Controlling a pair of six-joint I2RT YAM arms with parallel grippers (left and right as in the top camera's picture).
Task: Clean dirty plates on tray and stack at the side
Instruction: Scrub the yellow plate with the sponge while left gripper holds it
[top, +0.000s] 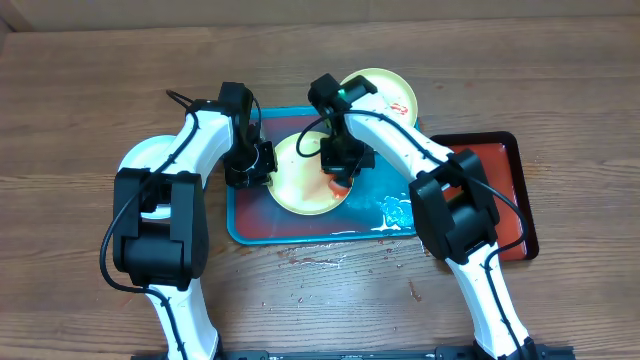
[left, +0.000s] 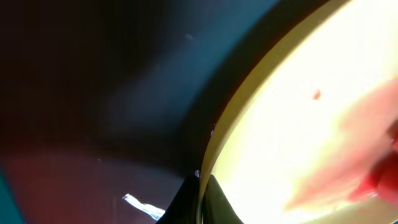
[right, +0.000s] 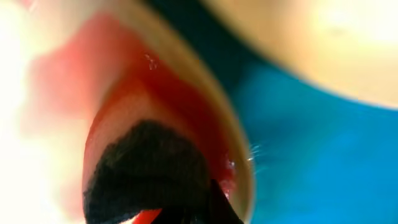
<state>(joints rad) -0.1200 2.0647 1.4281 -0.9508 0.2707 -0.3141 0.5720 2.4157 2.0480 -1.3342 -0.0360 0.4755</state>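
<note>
A pale yellow-green plate (top: 298, 182) lies in the teal-rimmed tray (top: 300, 240). My left gripper (top: 262, 165) is shut on its left rim; in the left wrist view the jaws (left: 200, 200) pinch the plate edge (left: 298, 124). My right gripper (top: 340, 170) presses a dark wiping pad (right: 146, 168) onto the plate's right side, where red sauce (right: 186, 93) is smeared near the rim. A second yellow-green plate (top: 385, 95) with red smears sits behind the tray's back right corner. The light blue plate is at the left, partly under my left arm.
A smaller black-rimmed red tray (top: 505, 170) lies right of the teal tray, partly under my right arm. A wet bluish-white smear (top: 395, 212) marks the teal tray's front right corner. Drops and red specks (top: 320, 258) lie on the wooden table in front.
</note>
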